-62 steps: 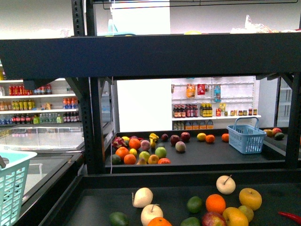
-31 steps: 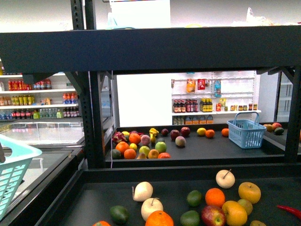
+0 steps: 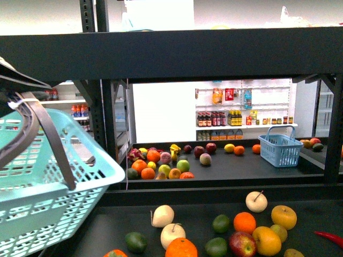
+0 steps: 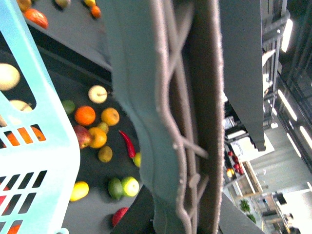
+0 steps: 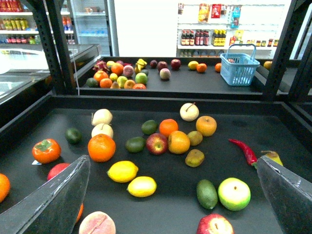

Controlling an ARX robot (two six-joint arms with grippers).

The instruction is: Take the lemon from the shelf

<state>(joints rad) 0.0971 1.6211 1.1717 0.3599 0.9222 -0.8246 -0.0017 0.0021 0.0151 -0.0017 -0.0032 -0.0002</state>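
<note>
The right gripper (image 5: 171, 161) has its jaws spread wide, with nothing between them. It hangs over the near tray of the shelf (image 5: 273, 126), and this looks like a reaching pose chosen before it goes down.

Ahead of the open jaws and lower, nearer to one finger than to the other, lies the lemon (image 5: 142, 186) on the dark tray. A second yellow oval fruit (image 5: 123, 171) lies just beside it, perhaps touching it, so the fingers will probably have to close on one without pushing the other. A big orange (image 5: 101, 147) lies a little further from the jaws.

The left gripper (image 3: 19, 85) is at the grey handle (image 4: 195, 122) of the teal basket (image 3: 48, 176). The basket hangs tilted in the air, so it is probably carried there to receive the fruit. The handle covers the jaws, and it cannot be told how they stand.

The front view shows the lifted basket but cuts off the tray before the lemon. The right wrist view shows the lemon clearly but not the teal basket. The left wrist view shows one yellow oval fruit past the basket wall.
</note>
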